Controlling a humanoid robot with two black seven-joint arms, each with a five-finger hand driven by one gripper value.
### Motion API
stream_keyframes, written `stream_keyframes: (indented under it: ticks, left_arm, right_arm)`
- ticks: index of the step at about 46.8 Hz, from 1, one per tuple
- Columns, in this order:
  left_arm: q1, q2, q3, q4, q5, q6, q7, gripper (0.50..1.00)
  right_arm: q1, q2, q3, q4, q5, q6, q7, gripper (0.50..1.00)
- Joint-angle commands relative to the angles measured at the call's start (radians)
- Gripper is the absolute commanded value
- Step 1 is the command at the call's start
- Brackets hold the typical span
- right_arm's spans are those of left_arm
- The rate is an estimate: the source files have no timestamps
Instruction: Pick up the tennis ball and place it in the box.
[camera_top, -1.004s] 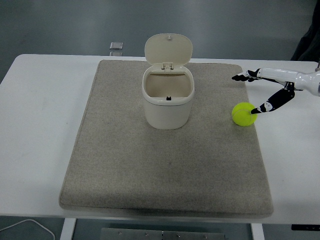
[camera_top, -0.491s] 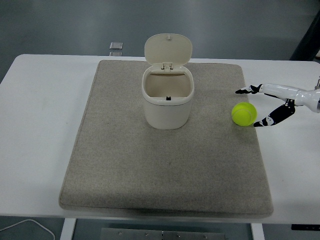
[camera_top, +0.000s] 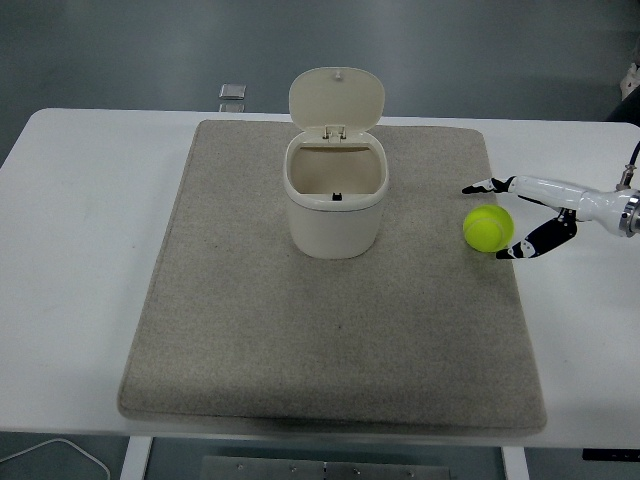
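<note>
White table (camera_top: 90, 200) under a grey mat (camera_top: 250, 330); cream box (camera_top: 335, 205) at centre, lid up. Right of it, at the mat's right edge, tennis ball (camera_top: 488, 228) — just left of right hand (camera_top: 530, 215), fingers spread wide around it, holding nothing.

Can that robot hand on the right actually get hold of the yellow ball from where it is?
Probably yes. The right robot hand is open with fingers on either side of the tennis ball, and nothing on the mat blocks it.
</note>
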Motion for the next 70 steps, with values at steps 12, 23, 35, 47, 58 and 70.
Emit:
stream_keyframes:
  ticks: [12,23,35,47,58,70]
  left_arm:
    - [0.0,0.0,0.0,0.0,0.0,0.0,0.0,0.992]
    - [0.0,0.0,0.0,0.0,0.0,0.0,0.0,0.992]
    - [0.0,0.0,0.0,0.0,0.0,0.0,0.0,0.992]
    - [0.0,0.0,0.0,0.0,0.0,0.0,0.0,0.992]
    - [-0.001,0.0,0.0,0.0,0.0,0.0,0.0,0.992]
    - [0.0,0.0,0.0,0.0,0.0,0.0,0.0,0.992]
  right_arm:
    - [0.0,0.026,0.004,-0.041,-0.015,0.0,0.002,0.919]
    - [-0.006,0.032,0.006,-0.046,-0.018,-0.005,0.002,0.913]
    - [-0.006,0.045,0.004,-0.046,-0.039,-0.005,0.011,0.832]
    - [-0.006,0.046,0.004,-0.046,-0.053,-0.005,0.023,0.795]
    - [-0.008,0.055,0.003,-0.046,-0.055,-0.003,0.023,0.797]
    - [-0.006,0.055,0.001,-0.046,-0.055,-0.002,0.023,0.803]
